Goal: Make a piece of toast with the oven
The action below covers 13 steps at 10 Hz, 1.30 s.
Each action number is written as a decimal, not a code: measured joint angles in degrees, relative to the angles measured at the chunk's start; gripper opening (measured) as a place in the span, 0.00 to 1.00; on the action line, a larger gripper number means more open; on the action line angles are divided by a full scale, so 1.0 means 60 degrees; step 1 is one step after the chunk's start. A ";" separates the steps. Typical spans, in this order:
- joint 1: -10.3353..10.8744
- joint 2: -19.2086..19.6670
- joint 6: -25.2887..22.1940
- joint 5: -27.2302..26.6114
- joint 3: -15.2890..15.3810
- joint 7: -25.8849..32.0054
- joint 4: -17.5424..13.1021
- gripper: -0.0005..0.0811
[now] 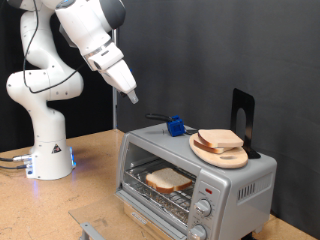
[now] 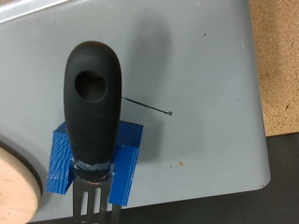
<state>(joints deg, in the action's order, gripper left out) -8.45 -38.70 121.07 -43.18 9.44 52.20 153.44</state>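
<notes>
- Piece of toast (image 1: 169, 179) lying flat on the wire rack (image 1: 160, 190) inside the oven (image 1: 235, 185), well below the gripper and offset toward the exterior view's right.
- Second slice of bread (image 1: 220, 139) resting on a round wooden plate (image 1: 210, 153) on the oven's top, lower than the gripper and further toward the exterior view's right.
- Oven door (image 1: 140, 212) hanging open at the front, cavity exposed; two round knobs (image 1: 204, 208) stacked on the front panel.
- Blue holder (image 1: 176, 126) on the oven's top, just below and to the exterior view's right of the gripper, with a black-handled tool (image 2: 92, 98) seated in it; wrist view looking straight down onto that handle, blue holder (image 2: 96, 159) wrapped around its lower end, metal tines showing past the block.
- Edge of the wooden plate (image 2: 17, 187) visible at the corner of the wrist view, beside the holder but not touching it.
- Black upright stand (image 1: 243, 115) at the far side of the oven's top, beyond the plate.
- Gripper (image 1: 132, 96) hovering in the air above the oven's top, apart from everything, nearest to the blue holder; nothing between the fingers; open or closed, cannot tell.
</notes>
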 joint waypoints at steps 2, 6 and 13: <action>-0.0020 -0.0334 -0.0197 -0.0117 -0.0598 0.0697 0.0353 1.00; -0.0591 -0.1230 -0.0579 0.0301 -0.1603 0.1032 0.1062 1.00; -0.1222 0.0454 -0.5253 0.1634 -0.2343 -0.1444 -0.0087 1.00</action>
<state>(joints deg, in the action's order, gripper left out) -15.79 -35.98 89.55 -33.38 -4.62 43.53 152.92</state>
